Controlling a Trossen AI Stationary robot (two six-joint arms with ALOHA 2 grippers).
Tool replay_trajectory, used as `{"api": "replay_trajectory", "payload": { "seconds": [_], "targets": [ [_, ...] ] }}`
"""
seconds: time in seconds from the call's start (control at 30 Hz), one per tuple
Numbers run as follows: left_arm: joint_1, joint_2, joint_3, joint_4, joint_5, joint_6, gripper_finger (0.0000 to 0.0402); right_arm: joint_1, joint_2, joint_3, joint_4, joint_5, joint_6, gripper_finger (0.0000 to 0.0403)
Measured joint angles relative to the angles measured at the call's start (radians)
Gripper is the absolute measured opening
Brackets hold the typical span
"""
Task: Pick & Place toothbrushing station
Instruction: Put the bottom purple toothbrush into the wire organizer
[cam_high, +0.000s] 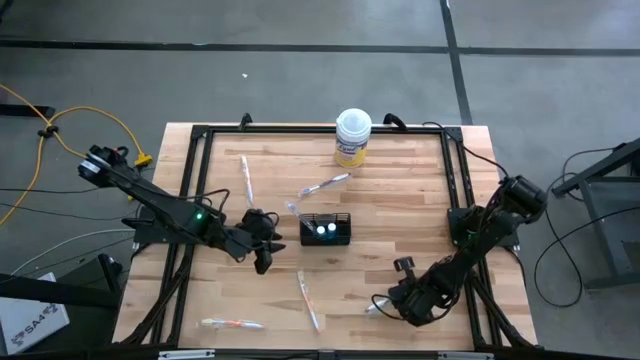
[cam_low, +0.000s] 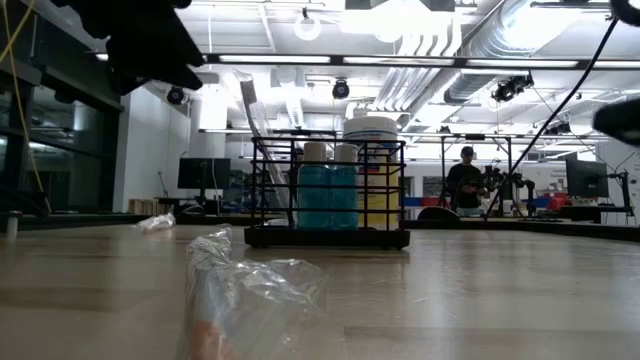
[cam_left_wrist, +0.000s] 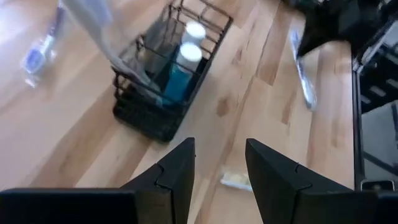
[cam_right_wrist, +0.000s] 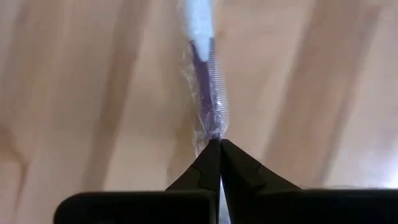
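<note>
Two grippers: right gripper (cam_right_wrist: 219, 142) pinched shut on clear-wrapped purple toothbrush (cam_right_wrist: 208, 68); left gripper (cam_left_wrist: 219, 163) part-open, empty, near black wire-mesh holder (cam_left_wrist: 163, 74).

Overhead, table-level, two wrist cams

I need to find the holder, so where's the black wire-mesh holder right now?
In the high view the black wire-mesh holder stands near the table's middle, just right of the open left gripper, with the yellow tub farther back.
</note>
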Motion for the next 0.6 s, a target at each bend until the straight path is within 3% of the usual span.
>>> {"api": "replay_trajectory", "payload": {
  "seconds": [0.27,0.6],
  "targets": [
    [0.003,0.074,0.000,0.098,0.087,0.019,0.0138,-0.001,-0.020,0.102,-0.172,0.122,-0.075,0.0002],
    [0.054,0.144,0.000,0.268,0.232,0.079,0.0138,-0.011,-0.020,0.202,-0.228,0.318,-0.267,0.0002]
  ]
}}
